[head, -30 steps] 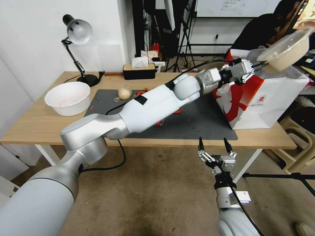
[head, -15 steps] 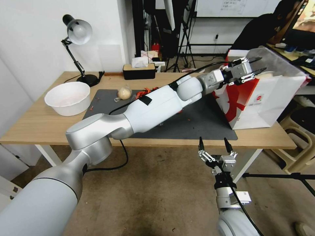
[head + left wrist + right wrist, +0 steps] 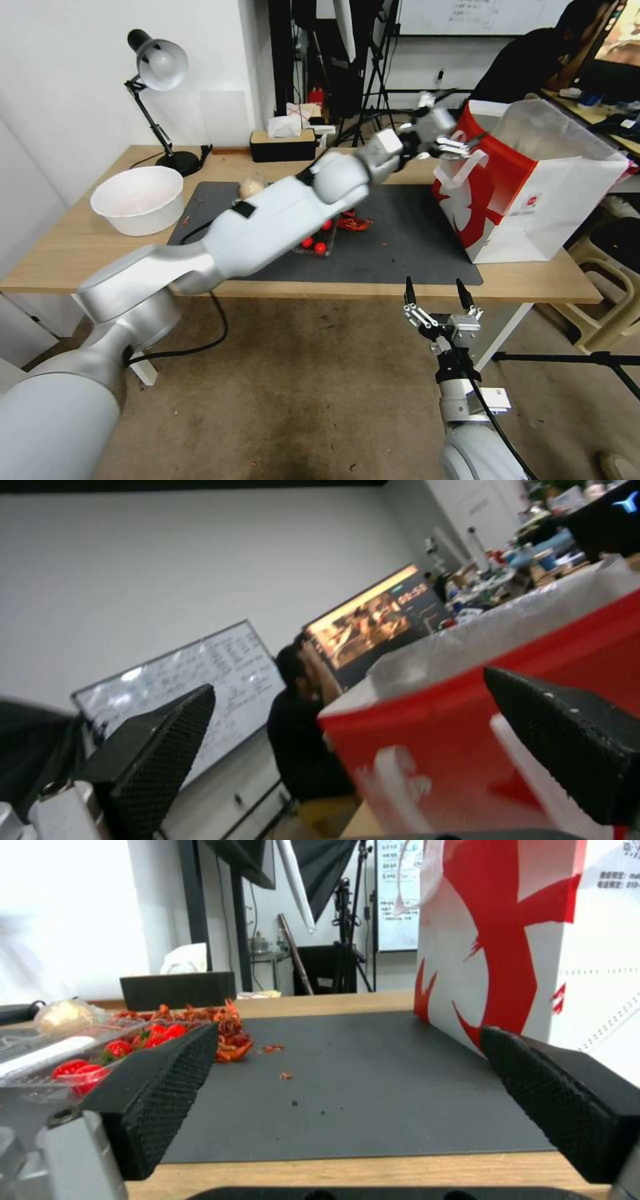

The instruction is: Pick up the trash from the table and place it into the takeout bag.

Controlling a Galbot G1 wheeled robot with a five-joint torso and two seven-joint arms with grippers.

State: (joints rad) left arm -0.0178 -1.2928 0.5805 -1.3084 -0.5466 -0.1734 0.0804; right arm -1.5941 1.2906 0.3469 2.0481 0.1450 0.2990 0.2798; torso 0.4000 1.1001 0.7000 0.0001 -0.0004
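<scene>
Table point(image 3: 80, 257): light wood, with a dark grey mat point(image 3: 400, 253) across its middle.
Takeout bag point(image 3: 533, 200): upright at the table's right end, on the mat's right edge, mouth open.
Left gripper point(image 3: 453, 143): in the air just beside the bag's upper left rim, fingers spread wide, nothing in them.
Right gripper point(image 3: 437, 300): low, in front of the table's front edge, fingers wide apart, empty.
Small bag with a beige lump point(image 3: 251, 189): near the mat's back left corner.

Left gripper point(image 3: 347, 730): two black textured fingers point(image 3: 157, 760) spread wide, nothing held. Takeout bag point(image 3: 507, 730): red wall and white rim seen close between them. Whiteboard point(image 3: 193, 680) and lit screen point(image 3: 373, 625) behind.
</scene>
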